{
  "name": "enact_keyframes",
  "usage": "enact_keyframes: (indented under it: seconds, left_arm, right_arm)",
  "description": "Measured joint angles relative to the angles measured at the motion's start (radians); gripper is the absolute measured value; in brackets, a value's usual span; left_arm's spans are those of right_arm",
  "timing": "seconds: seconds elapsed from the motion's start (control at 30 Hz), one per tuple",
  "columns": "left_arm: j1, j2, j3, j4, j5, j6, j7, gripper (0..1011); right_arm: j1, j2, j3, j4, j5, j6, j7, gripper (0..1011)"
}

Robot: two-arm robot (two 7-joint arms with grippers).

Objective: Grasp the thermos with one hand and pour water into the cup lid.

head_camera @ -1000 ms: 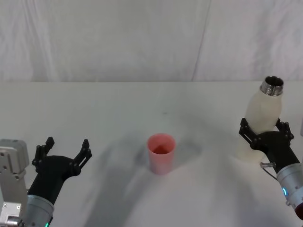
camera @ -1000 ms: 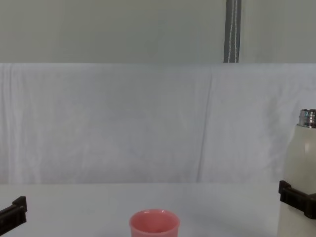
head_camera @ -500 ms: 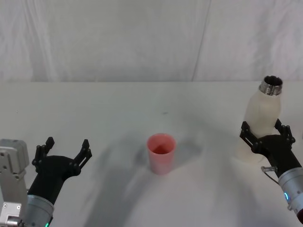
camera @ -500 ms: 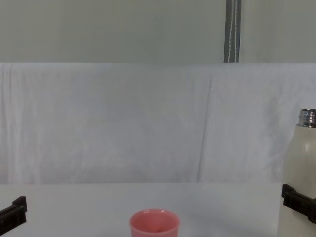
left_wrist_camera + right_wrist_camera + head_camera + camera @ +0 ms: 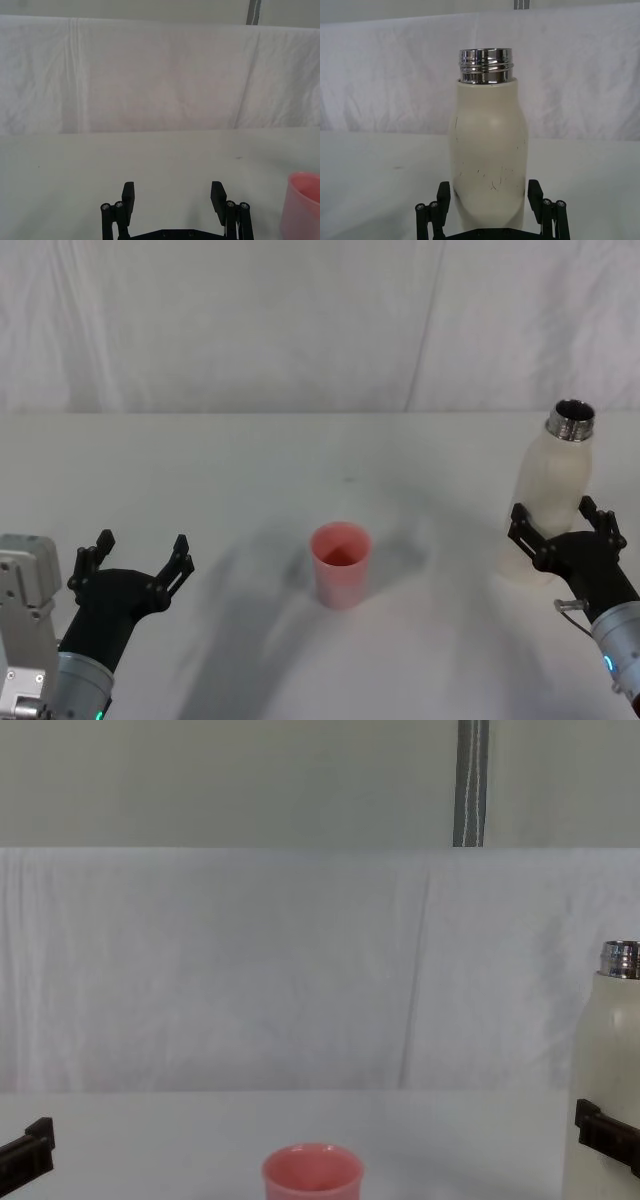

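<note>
The cream-white thermos [image 5: 556, 470] stands upright at the table's right side, its steel neck uncapped; it also rises tall in the right wrist view [image 5: 487, 145] and at the chest view's right edge [image 5: 612, 1040]. My right gripper [image 5: 558, 520] straddles its lower body, open, with one finger on each side [image 5: 489, 192]. The pink cup lid [image 5: 341, 562] sits upright mid-table [image 5: 312, 1178], well left of the thermos. My left gripper [image 5: 142, 541] hovers open and empty at the near left [image 5: 172, 192], the cup lid [image 5: 303, 205] off to its side.
A white cloth hangs as a backdrop behind the table. A grey vertical post [image 5: 471, 782] stands beyond the backdrop.
My right gripper has slid back toward me along the thermos, which now stands a little straighter. The left gripper and cup lid have not moved.
</note>
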Motion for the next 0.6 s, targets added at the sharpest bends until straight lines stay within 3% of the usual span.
enact_keyframes:
  seconds: [0.6]
  left_arm:
    - [0.000,0.000,0.000,0.000,0.000,0.000,0.000,1001]
  right_arm:
    - [-0.059,0.008,0.002,-0.071,-0.021,0.024,-0.015,1001]
